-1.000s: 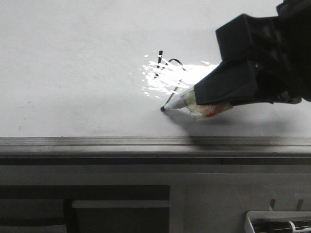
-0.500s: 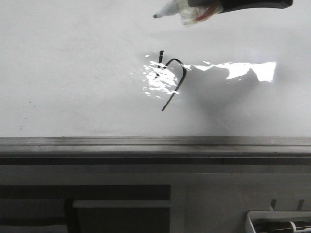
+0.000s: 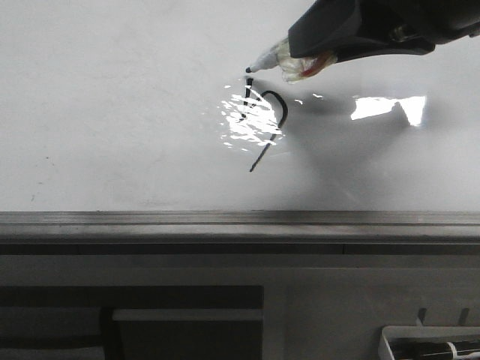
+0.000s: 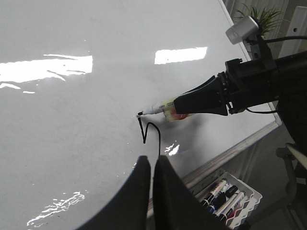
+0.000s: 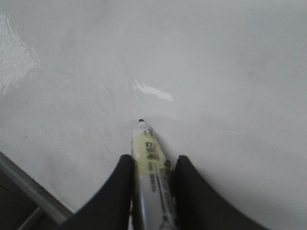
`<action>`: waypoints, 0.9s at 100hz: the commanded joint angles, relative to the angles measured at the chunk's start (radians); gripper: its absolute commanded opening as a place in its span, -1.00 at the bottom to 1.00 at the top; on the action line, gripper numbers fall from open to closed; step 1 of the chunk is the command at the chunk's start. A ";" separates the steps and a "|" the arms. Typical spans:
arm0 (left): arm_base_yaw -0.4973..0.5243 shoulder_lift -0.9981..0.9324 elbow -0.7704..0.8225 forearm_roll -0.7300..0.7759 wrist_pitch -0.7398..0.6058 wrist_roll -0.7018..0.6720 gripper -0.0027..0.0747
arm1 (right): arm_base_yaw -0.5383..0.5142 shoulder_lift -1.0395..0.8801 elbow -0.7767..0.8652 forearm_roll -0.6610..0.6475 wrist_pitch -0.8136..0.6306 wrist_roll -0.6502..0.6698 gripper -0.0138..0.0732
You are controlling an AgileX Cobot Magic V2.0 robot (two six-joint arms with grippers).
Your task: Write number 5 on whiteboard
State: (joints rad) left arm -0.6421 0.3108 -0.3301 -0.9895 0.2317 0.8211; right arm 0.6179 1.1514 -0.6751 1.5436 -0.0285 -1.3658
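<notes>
The right gripper (image 5: 151,167), fingers clamped on the marker (image 3: 279,60), holds its tip just above the short vertical of the unfinished number 5 (image 3: 264,124) mid-whiteboard (image 3: 112,112), so the top bar likely starts there, while the left gripper's (image 4: 151,167) fingers are together.

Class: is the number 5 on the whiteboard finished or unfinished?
Unfinished: the number 5 has a vertical, hook and tail, but no top bar; the marker is at its top.
</notes>
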 commanded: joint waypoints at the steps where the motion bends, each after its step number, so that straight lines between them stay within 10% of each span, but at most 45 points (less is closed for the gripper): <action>1: 0.002 0.008 -0.028 -0.023 -0.032 -0.009 -0.98 | -0.004 -0.016 -0.031 0.010 -0.018 -0.010 -0.78; 90: 0.002 0.008 -0.028 -0.023 -0.032 -0.009 -0.98 | -0.004 0.037 -0.031 0.048 -0.054 -0.010 -0.78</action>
State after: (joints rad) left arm -0.6421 0.3108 -0.3301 -0.9895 0.2317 0.8211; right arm 0.6179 1.1879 -0.6798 1.5574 -0.0059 -1.3684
